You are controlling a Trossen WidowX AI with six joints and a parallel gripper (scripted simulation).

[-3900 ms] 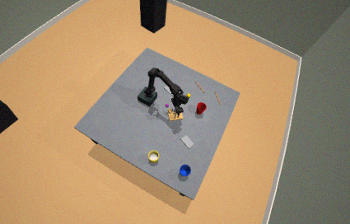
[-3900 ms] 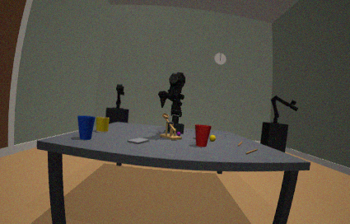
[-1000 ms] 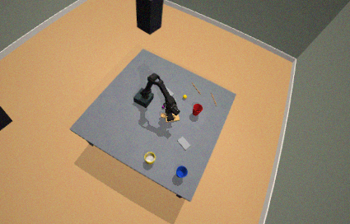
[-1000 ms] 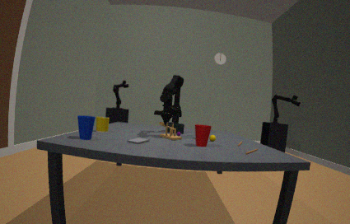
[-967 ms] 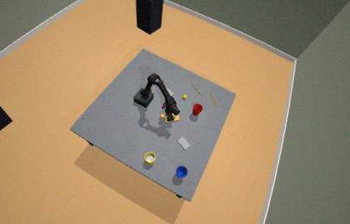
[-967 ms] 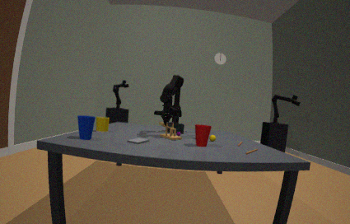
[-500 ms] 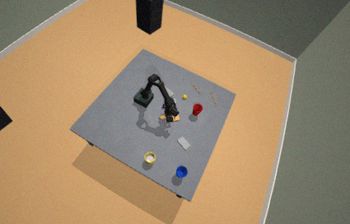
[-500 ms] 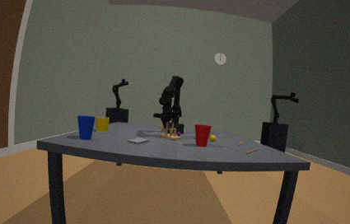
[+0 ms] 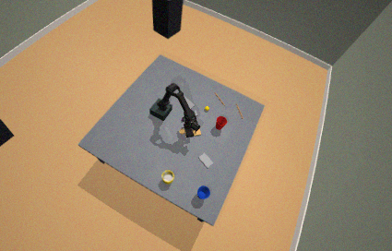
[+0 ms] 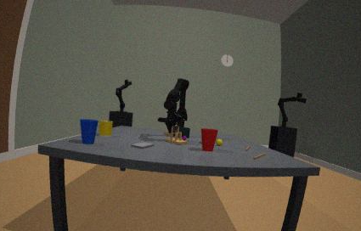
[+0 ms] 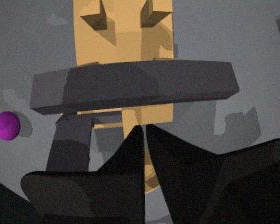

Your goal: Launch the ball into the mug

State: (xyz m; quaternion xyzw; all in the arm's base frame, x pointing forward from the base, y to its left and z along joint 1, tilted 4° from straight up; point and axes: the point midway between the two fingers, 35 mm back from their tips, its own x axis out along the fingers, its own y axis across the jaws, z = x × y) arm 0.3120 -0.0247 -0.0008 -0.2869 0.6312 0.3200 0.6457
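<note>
The tan wooden catapult (image 9: 197, 132) (image 10: 180, 143) (image 11: 125, 42) stands on the table, with a dark grey crossbar (image 11: 136, 85) over its base. My gripper (image 11: 143, 131) is shut, its tips just above the catapult's throwing arm behind the crossbar. The fingers hide most of that arm and its cup, and I see no ball there. A purple ball (image 10: 184, 138) (image 11: 7, 126) lies on the table beside the catapult. A yellow ball (image 9: 207, 108) (image 10: 219, 142) lies farther off, near the red mug. The yellow mug (image 9: 168, 183) (image 10: 105, 128) stands upright near the table edge.
A red mug (image 9: 220, 124) (image 10: 208, 140) and a blue mug (image 9: 203, 193) (image 10: 88, 132) stand on the table (image 9: 125, 115) (image 10: 166, 163). A flat light grey block (image 9: 206, 161) (image 10: 143, 145) lies between the catapult and blue mug. Two thin sticks (image 9: 219, 99) (image 9: 239, 111) lie beyond the red mug.
</note>
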